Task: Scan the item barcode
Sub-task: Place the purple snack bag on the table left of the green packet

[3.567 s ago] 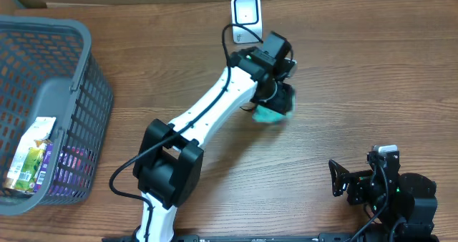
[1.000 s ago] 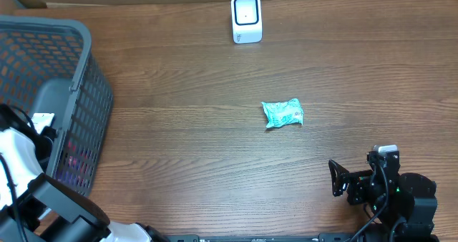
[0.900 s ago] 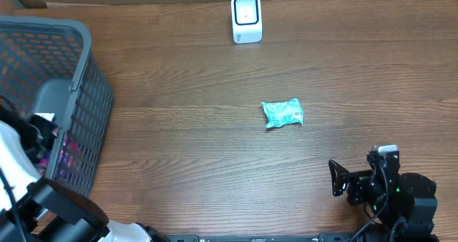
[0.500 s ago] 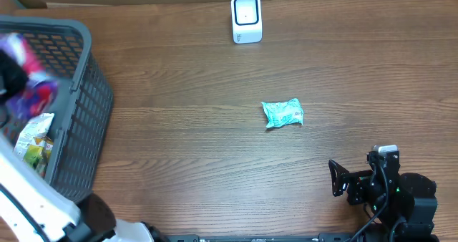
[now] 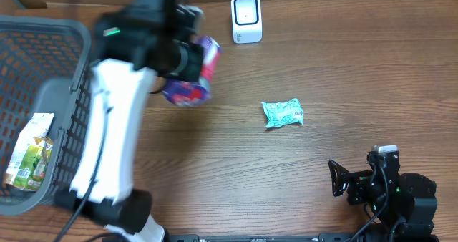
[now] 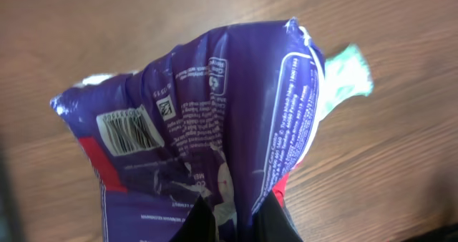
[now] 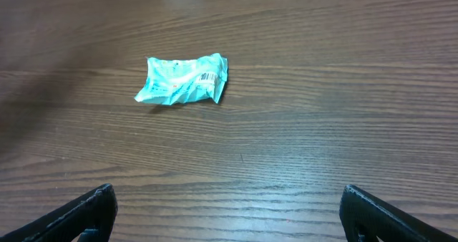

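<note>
Carrying purple packet [image 5: 192, 74] now out of basket [image 5: 50, 102] toward mid-table | left jaws clenched on packet | right jaws released

light even, soft, no hard shadows | overhead: my left arm [image 5: 114, 127] and purple packet [image 5: 193, 77] smeared by motion blur, rest sharp | my left wrist: packet print readable, table [image 6: 401, 41] behind soft | my right wrist: crisp, dim patch far left

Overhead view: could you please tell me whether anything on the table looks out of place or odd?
Only mildly: the crumpled teal packet lies loose on the bare wood, apart from the basket and the scanner. The purple packet in the left pincer is creased, its barcode skewed. Nothing is spilled.
</note>
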You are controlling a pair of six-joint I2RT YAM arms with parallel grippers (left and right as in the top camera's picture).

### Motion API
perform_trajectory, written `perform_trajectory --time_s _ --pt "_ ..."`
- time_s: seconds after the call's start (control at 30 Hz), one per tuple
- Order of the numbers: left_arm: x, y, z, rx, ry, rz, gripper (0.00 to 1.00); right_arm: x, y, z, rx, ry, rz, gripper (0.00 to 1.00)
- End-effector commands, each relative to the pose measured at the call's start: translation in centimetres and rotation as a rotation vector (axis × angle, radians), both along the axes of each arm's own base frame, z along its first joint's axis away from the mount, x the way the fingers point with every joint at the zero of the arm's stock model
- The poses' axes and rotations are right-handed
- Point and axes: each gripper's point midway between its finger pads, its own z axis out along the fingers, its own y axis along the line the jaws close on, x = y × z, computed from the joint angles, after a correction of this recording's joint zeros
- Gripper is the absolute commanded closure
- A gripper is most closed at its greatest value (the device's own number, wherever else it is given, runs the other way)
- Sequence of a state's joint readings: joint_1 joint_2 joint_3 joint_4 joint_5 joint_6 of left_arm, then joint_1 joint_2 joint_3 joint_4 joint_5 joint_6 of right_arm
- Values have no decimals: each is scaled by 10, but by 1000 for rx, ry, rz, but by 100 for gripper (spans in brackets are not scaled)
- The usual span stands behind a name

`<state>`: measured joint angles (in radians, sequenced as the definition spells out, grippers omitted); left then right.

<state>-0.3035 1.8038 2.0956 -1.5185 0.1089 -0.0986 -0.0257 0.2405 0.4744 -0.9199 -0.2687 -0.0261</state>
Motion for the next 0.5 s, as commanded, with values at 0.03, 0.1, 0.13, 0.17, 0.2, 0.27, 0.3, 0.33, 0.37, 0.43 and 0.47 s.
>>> perform_trajectory --time_s 0.03,0.1,0.13,0.17,0.2,0.27,0.3,0.33,0.37,0.43,0.47 --pt "-2 -41 -114 103 254 83 96 1 -1 10 -4 -28 -6 0" --pt "0 -53 -144 116 287 93 96 1 -1 10 -4 -28 -6 0" --pt "2 -64 -166 114 309 89 96 1 -1 10 -4 -28 -6 0" --pt "2 -69 -173 107 318 81 96 1 -1 10 -4 -28 -6 0" --pt "1 -84 -189 77 347 59 96 1 -1 10 -4 -28 -6 0" --pt "-2 -103 -203 29 385 30 96 1 -1 10 -4 -28 -6 0" --pt "-5 -112 -208 4 401 15 96 1 -1 10 -4 -28 -6 0" --pt "-7 -123 -212 -23 414 -4 95 1 -1 10 -4 -28 -6 0" --pt "-8 -127 -212 -31 412 -12 88 1 -1 10 -4 -28 -6 0" --pt "-7 -133 -211 -36 395 -31 56 1 -1 10 -4 -28 -6 0" --pt "-4 -136 -207 -34 375 -46 8 1 -1 10 -4 -28 -6 0"
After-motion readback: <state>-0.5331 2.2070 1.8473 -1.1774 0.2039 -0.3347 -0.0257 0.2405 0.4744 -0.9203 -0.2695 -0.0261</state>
